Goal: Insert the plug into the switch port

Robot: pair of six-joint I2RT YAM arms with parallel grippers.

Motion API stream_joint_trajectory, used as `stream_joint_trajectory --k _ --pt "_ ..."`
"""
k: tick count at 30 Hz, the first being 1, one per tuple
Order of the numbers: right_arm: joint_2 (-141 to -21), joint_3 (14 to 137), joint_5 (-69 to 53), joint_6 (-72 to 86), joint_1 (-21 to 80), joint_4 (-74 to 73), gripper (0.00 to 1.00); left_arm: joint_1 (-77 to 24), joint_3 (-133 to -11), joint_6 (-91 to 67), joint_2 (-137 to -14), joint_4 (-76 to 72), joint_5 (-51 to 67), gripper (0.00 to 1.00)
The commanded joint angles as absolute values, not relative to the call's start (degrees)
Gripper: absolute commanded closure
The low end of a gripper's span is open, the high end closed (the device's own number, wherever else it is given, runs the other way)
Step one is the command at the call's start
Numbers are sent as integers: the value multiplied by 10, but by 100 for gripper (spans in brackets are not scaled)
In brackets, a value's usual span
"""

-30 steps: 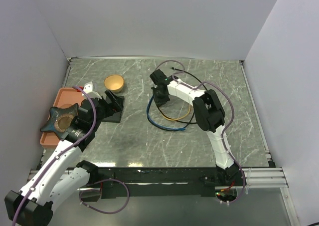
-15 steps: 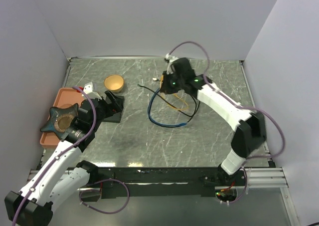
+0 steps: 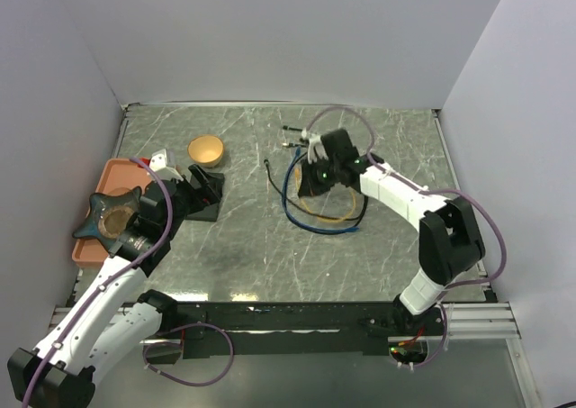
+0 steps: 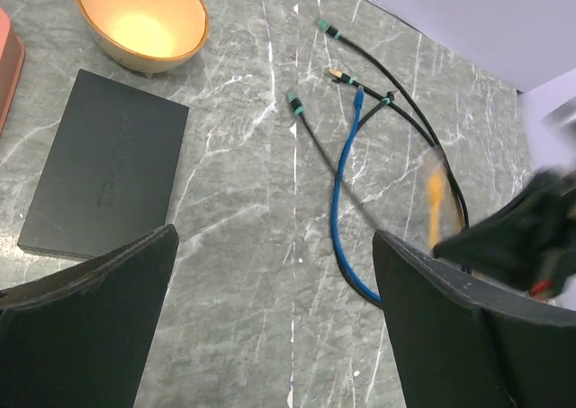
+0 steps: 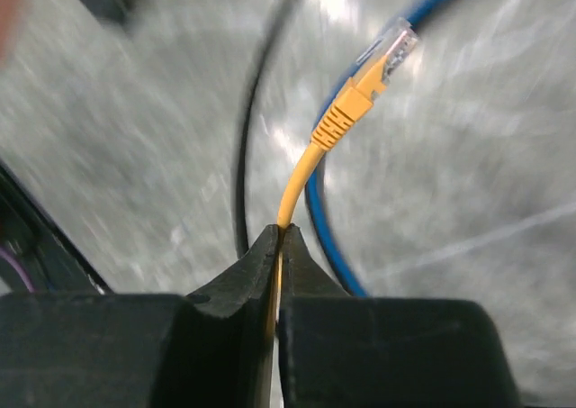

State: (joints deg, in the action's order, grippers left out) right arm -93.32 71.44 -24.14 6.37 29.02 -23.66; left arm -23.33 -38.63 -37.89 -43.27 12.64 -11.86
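Change over the last second: your right arm still sits over the cable loops. It now reaches higher across them, and the right gripper (image 5: 279, 237) hangs over the right part of the tangle. The blue cable (image 4: 338, 201) and the black cables (image 4: 409, 124) lie dragged into a new shape, with one black end thrown out to the left on the tabletop (image 4: 261, 273). Your left arm shows no shift.

Meaning for the task: the pick-up looks done, the carry does not. The plug (image 5: 382, 52) appears lifted, but it is well apart from the switch (image 4: 103, 178). The switch lies flat beside the bowl (image 4: 139, 16), near the orange tray (image 3: 108, 172).

Right gripper: closed tight on the yellow cable (image 5: 301, 169) a little behind the plug, which stands clear beyond the fingertips. Blur is heavy in the wrist view, so the plug's tilt is probable, not certain.

Left gripper (image 4: 274, 241): wide open and holding nothing. It hovers near the switch and, as far as the views show, does not touch it. The socket row is not visible, so you cannot yet confirm which edge faces the plug.
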Motion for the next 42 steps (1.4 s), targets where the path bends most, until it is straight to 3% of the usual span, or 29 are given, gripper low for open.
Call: stream_joint_trajectory --k 1,3,4,6,13,23,30,37,40,41,42 --pt "-937 658 -288 52 296 -211 82 -236 -381 -371 -426 96 -108 4" --pt "-949 650 -278 57 301 -212 72 -236 -381 -373 -428 90 -102 4" --pt "-953 650 -268 61 307 -214 58 -236 -382 -373 -429 89 -103 4" --pt "-957 656 -244 71 310 -213 50 -236 -383 -373 -431 89 -105 4" --pt "-959 703 -184 103 322 -207 35 -236 -386 -365 -437 90 -113 4" --pt "-1081 871 -4 139 369 -331 37 -236 -392 -356 -448 94 -116 4" --pt "-1064 820 54 193 370 -356 37 -236 -392 -352 -446 98 -123 4" --pt "-1084 770 21 195 369 -321 40 -236 -391 -354 -450 94 -117 4" --pt "-1097 765 3 199 369 -303 46 -236 -395 -359 -450 105 -122 4" --pt "-1096 762 -16 200 369 -295 59 -236 -396 -360 -453 109 -125 4" --pt "-1094 759 -22 202 369 -284 64 -236 -400 -360 -452 114 -129 4"
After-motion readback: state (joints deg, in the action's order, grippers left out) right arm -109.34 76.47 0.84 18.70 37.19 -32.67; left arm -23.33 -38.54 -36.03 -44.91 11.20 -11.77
